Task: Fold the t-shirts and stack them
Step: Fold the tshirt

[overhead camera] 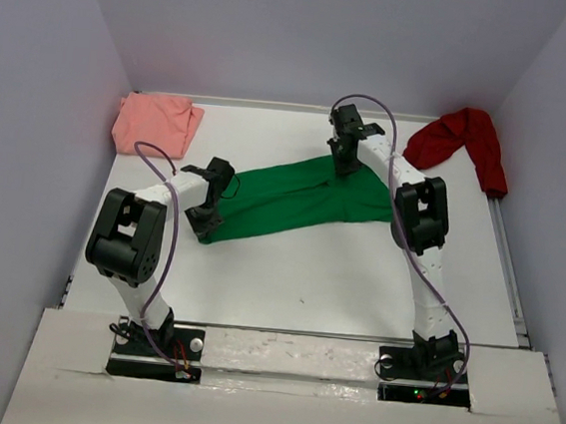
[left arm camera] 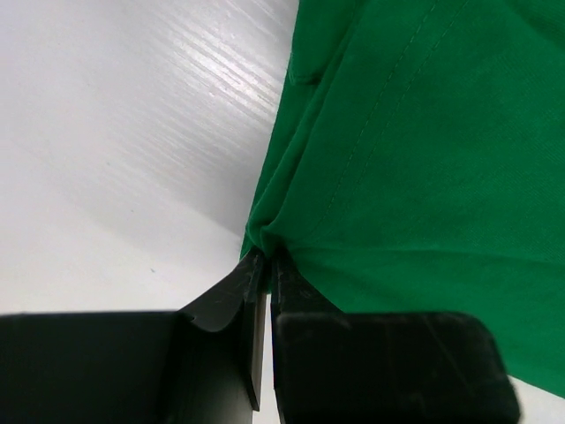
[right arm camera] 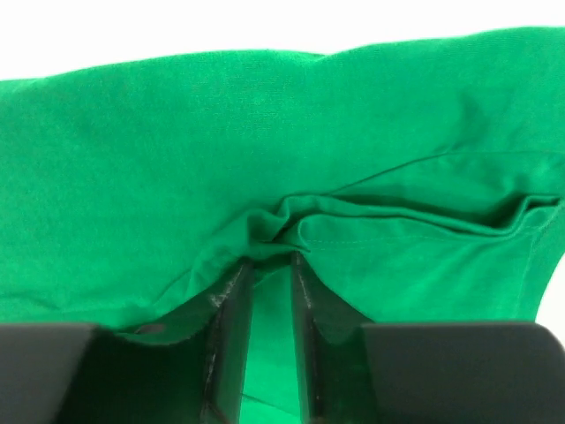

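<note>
Green t-shirt [overhead camera: 294, 198] edge pinched in left fingers [left arm camera: 225, 300] (fold at tips of narrowly parted right fingers [right arm camera: 231, 305]).

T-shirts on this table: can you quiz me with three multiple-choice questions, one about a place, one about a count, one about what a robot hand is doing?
1. Where does the salmon-pink t-shirt lie? A) far left corner B) far right corner C) middle
2. How many t-shirts are on the table? A) two B) three C) five
3. The left hand is: A) spread wide over bare table B) pinched shut on the green t-shirt's edge C) lifting a cup

1 A: it lies folded in the far left corner.
2 B: salmon-pink, green and the dark red t-shirt.
3 B: the left wrist view shows its fingers closed on green cloth.
</note>
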You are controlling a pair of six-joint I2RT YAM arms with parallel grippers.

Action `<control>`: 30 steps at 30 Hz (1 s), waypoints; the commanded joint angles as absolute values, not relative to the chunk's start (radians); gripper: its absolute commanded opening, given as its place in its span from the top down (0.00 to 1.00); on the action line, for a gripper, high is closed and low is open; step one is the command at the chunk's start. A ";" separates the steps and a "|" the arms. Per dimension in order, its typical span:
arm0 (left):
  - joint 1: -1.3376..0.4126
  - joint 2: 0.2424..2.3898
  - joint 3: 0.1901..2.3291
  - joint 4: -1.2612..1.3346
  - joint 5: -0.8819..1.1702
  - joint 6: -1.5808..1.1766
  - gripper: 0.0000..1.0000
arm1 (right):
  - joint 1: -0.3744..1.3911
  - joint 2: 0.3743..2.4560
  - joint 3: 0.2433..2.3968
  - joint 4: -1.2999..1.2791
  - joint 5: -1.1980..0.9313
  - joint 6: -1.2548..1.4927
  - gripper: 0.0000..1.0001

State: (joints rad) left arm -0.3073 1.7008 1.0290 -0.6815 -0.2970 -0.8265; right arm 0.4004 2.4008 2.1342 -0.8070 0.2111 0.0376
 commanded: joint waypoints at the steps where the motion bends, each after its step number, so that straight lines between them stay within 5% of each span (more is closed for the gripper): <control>1: -0.311 1.660 1.028 -0.767 -0.368 -0.839 0.85 | 0.405 2.404 2.183 -0.811 0.166 0.025 0.60; 4: -0.313 1.649 1.038 -0.787 -0.399 -0.839 0.85 | 0.405 2.372 2.148 -0.784 0.167 0.023 0.50; 5: -0.314 1.644 1.043 -0.791 -0.400 -0.836 0.74 | 0.405 2.365 2.135 -0.779 0.167 0.017 0.47; 8: -0.328 1.628 1.060 -0.831 -0.422 -0.862 0.62 | 0.405 2.359 2.134 -0.778 0.178 -0.011 0.46; 11: -0.337 1.623 1.087 -0.883 -0.439 -0.893 0.31 | 0.405 2.361 2.138 -0.778 0.170 -0.032 0.46; 13: -0.345 1.615 1.103 -0.926 -0.466 -0.910 0.29 | 0.405 2.359 2.135 -0.772 0.155 -0.032 0.46; 15: -0.359 1.595 1.124 -0.975 -0.495 -0.940 0.12 | 0.405 2.350 2.120 -0.761 0.141 -0.031 0.46; 21: -0.440 1.537 1.226 -1.092 -0.613 -1.034 0.12 | 0.405 2.303 2.088 -0.755 0.144 -0.014 0.47; 26: -0.462 1.485 1.246 -0.924 -0.575 -0.827 0.32 | 0.405 2.212 2.017 -0.762 0.207 0.043 0.48; 29: -0.459 1.471 1.207 -0.755 -0.476 -0.666 0.96 | 0.405 2.163 1.985 -0.767 0.248 0.055 0.51; 30: -0.456 1.474 1.201 -0.723 -0.424 -0.643 1.00 | 0.405 2.155 1.979 -0.772 0.264 0.060 0.53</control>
